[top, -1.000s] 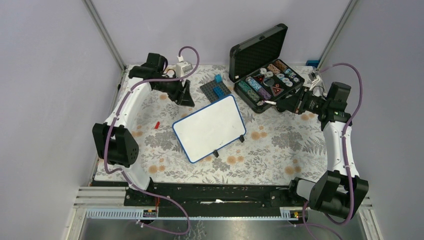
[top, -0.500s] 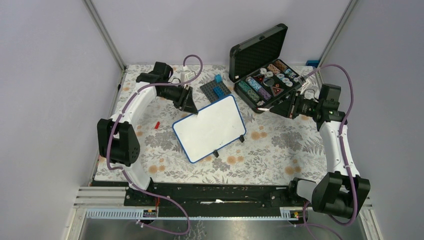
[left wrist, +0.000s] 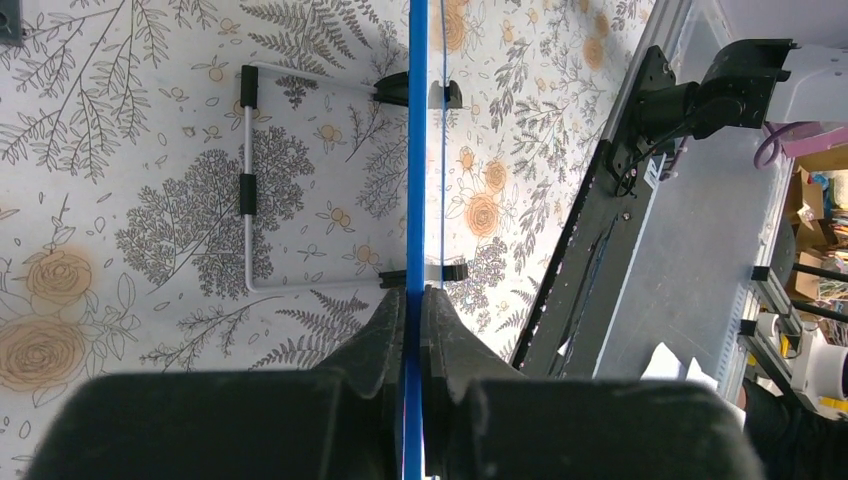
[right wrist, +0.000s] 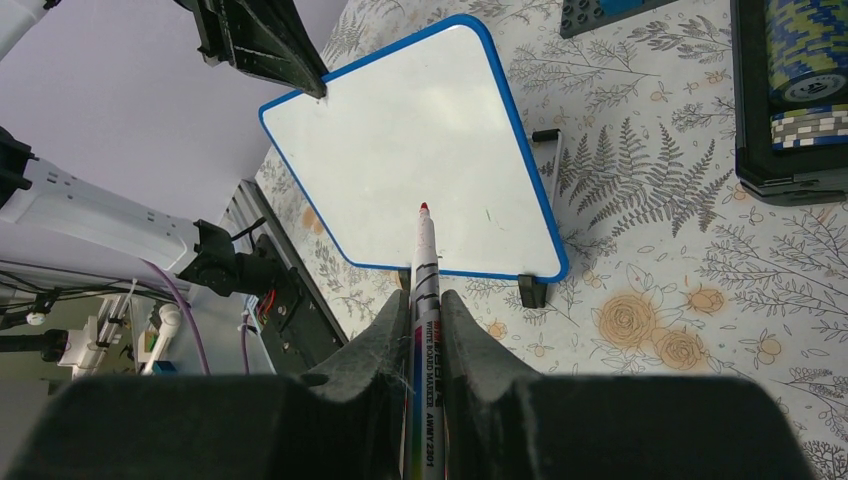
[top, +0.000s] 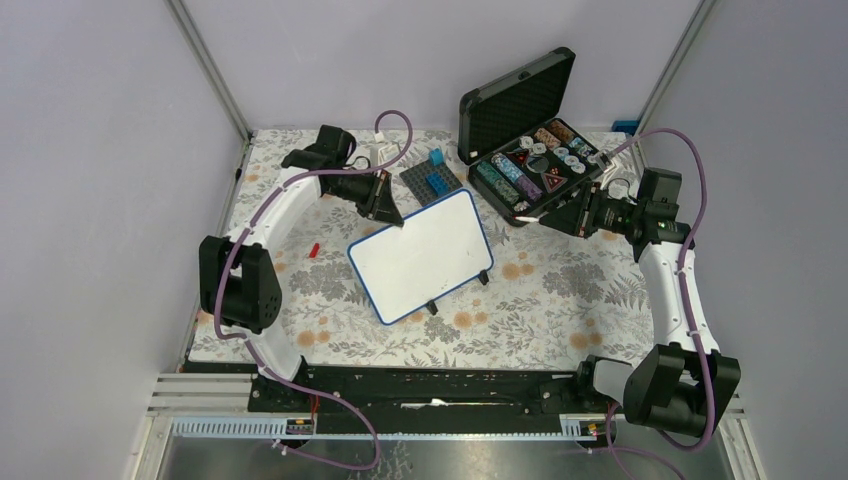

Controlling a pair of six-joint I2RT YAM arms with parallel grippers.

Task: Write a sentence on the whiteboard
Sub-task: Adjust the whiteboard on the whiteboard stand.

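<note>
Left jaws newly on whiteboard point(top: 420, 255) (tight)

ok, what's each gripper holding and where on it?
Left gripper clamps the whiteboard by its blue frame edge; right gripper holds a marker by its barrel.

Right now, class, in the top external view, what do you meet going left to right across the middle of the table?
small red piece → whiteboard → marker → right end effector
</note>
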